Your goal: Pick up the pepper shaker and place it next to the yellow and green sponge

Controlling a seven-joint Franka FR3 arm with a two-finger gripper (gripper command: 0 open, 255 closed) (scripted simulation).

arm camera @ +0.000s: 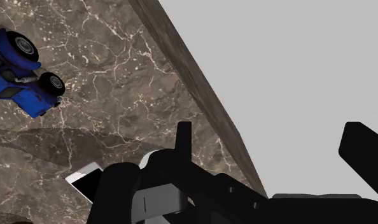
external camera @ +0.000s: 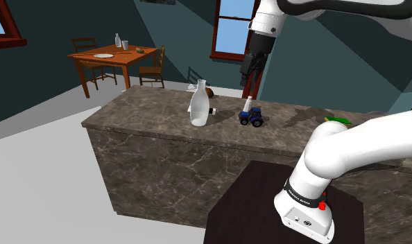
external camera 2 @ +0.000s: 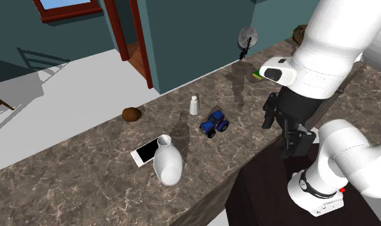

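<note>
The pepper shaker (external camera: 247, 105) (external camera 2: 194, 105) is a small white bottle standing upright on the dark marble counter (external camera: 149, 114) (external camera 2: 74, 173), just beyond a blue toy tractor (external camera: 252, 118) (external camera 2: 215, 122) (arm camera: 25, 76). The yellow and green sponge (external camera: 334, 120) (external camera 2: 256, 74) lies further along the counter, partly hidden by the arm in the second exterior view. My gripper (external camera: 254, 90) (external camera 2: 294, 149) (arm camera: 273, 143) hangs open, high over the counter's edge, well apart from the shaker. Nothing is between its fingers (arm camera: 183, 137).
A white vase (external camera: 200, 105) (external camera 2: 167, 164) stands near a white phone (external camera 2: 146, 153) (arm camera: 89, 181) lying flat. A brown round thing (external camera: 209, 91) (external camera 2: 131, 114) sits at the counter's far side. A wooden dining table (external camera: 114, 57) stands across the grey floor.
</note>
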